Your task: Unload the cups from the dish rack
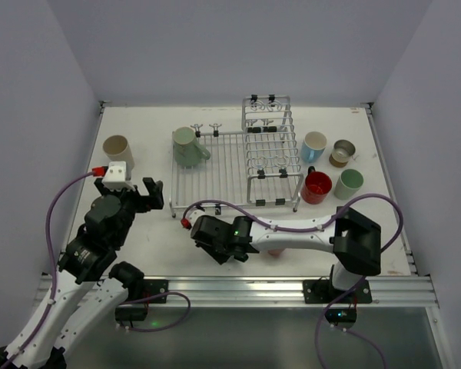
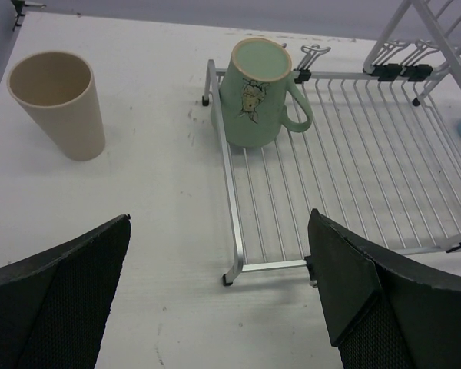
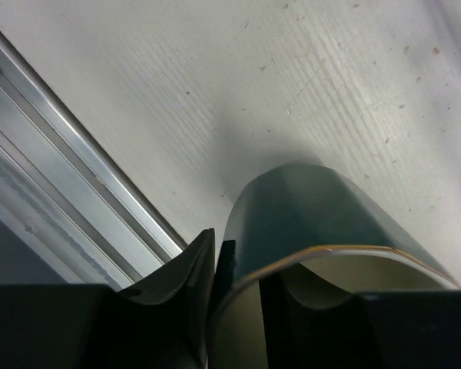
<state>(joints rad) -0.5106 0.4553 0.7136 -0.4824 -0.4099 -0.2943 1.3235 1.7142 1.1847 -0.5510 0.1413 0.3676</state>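
One dark teal cup (image 3: 311, 219), rim between right end effector's opening fingers

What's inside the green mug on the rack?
Nothing that shows. The green mug stands upright on the rack, and its inside looks bare, pale green. Its near rim covers part of the inner wall, so something tiny there could be hidden.

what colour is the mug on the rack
Sage green mug, small figure printed; best in left wrist view.

A lab booth: blank walls (image 1: 54, 77), aluminium frame (image 1: 238, 288).
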